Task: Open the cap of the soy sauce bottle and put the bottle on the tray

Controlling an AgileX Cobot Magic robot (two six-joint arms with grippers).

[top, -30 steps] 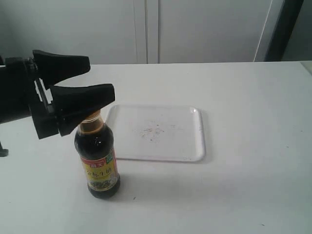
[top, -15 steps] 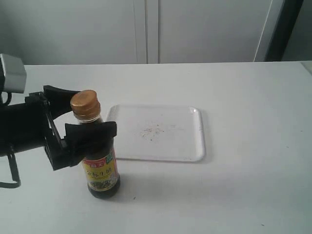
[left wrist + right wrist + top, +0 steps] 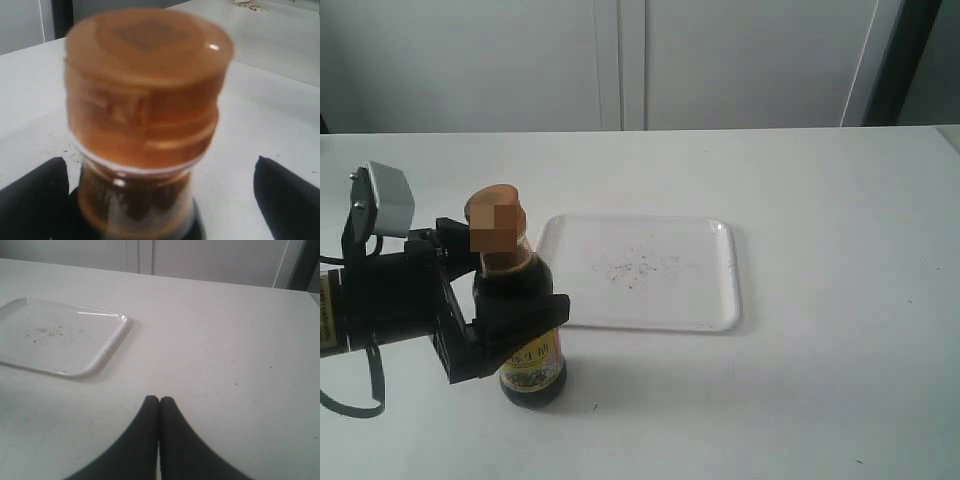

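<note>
The soy sauce bottle (image 3: pixel 525 360) stands upright on the white table, just left of the tray (image 3: pixel 720 300). Its copper-orange cap (image 3: pixel 495 222) is down on the neck. My left gripper (image 3: pixel 515 275) is open, with one black finger on each side of the bottle's shoulder. In the left wrist view the cap (image 3: pixel 147 75) fills the frame above the neck (image 3: pixel 135 200). There is a clear gap between the neck and one finger (image 3: pixel 287 200). My right gripper (image 3: pixel 159 401) is shut on nothing, low over bare table, with the tray (image 3: pixel 107 350) ahead of it.
The tray is flat and bare apart from faint specks (image 3: pixel 635 268) in its centre. A white wall with cabinet doors (image 3: pixel 620 60) runs behind the table. The right arm does not show in the exterior view.
My left gripper has come down from cap height to the bottle's shoulder, still open. The cap, hidden behind a finger earlier on, now shows above the gripper.
</note>
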